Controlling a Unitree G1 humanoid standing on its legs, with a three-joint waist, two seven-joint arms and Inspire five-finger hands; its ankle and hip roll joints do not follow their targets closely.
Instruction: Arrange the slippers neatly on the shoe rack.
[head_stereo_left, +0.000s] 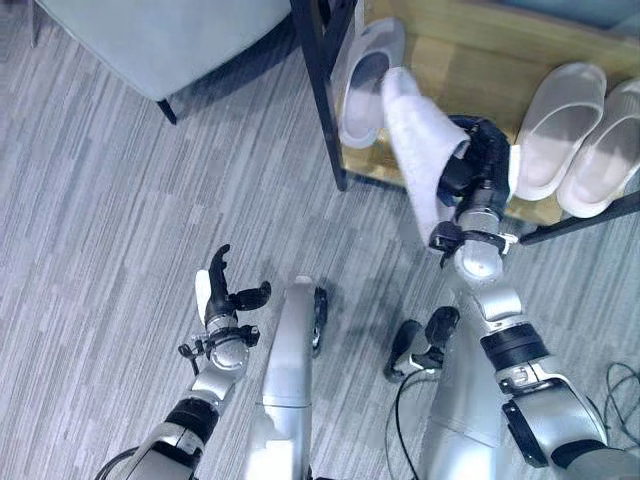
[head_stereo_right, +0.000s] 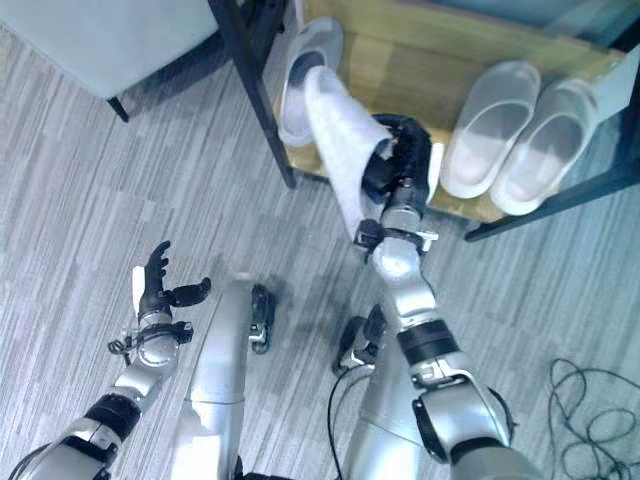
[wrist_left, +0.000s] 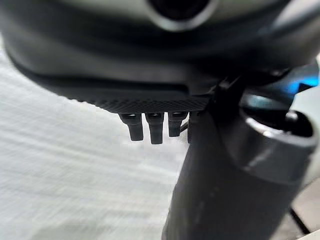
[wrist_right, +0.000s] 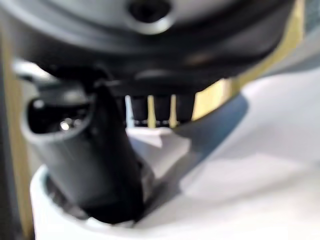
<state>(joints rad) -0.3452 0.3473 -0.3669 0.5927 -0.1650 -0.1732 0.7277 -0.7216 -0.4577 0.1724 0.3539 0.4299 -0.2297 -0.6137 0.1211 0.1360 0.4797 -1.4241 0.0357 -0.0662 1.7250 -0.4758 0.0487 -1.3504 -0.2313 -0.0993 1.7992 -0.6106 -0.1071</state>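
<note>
My right hand (head_stereo_left: 480, 160) is shut on a white slipper (head_stereo_left: 415, 150) and holds it tilted, sole showing, over the front left part of the shoe rack's wooden shelf (head_stereo_left: 480, 60). In the right wrist view the thumb (wrist_right: 95, 165) reaches inside the slipper (wrist_right: 250, 165). Another white slipper (head_stereo_left: 365, 85) lies on the shelf beside the held one, against the black post (head_stereo_left: 320, 90). Two more white slippers (head_stereo_left: 560, 125) sit side by side at the shelf's right. My left hand (head_stereo_left: 220, 290) hangs open and holds nothing, low over the floor at lower left.
A grey seat with dark legs (head_stereo_left: 170, 40) stands on the carpet at the upper left. The rack's black frame bar (head_stereo_left: 580, 225) runs along the shelf's front right. Grey striped carpet (head_stereo_left: 100, 220) spreads to the left.
</note>
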